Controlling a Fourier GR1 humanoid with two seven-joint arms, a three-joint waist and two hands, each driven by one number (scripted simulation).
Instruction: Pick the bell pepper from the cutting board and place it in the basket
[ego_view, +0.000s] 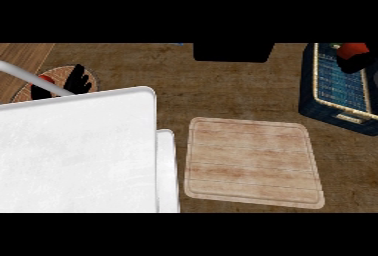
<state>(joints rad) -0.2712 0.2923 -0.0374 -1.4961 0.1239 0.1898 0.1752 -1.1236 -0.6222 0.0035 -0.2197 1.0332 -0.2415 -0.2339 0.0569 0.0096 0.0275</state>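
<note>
Nearest the camera, a large white flat-topped block (74, 155) fills the lower left of the head view; what it is I cannot tell. Just right of it the pale, rectangular wooden cutting board (255, 162) lies flat on the brown worktop (221, 90), and nothing rests on it.

At the far right stands the dark blue basket (328, 107) with a woven lining. The red bell pepper (354, 48) shows at its top right corner, over the basket's opening and well apart from the board. It touches the black right hand (362, 62), which is cut by the view's edge. Whether that hand is clasped round the pepper or only against it I cannot tell.

At the upper left the left hand (78, 80) rests spread open, fingers up, over a round woven plate (26, 92) that carries a small red item (46, 79). A black box-like shape (232, 51) sits at the top centre.

A pepper of this kind is probably light and hollow, with stiff walls and a smooth, glossy skin that may slip. Its broad, lobed body looks the best place to hold, wrapped from opposite sides rather than by the stem. Judging by where it is, the pick looks done and only the release into the basket remains.
</note>
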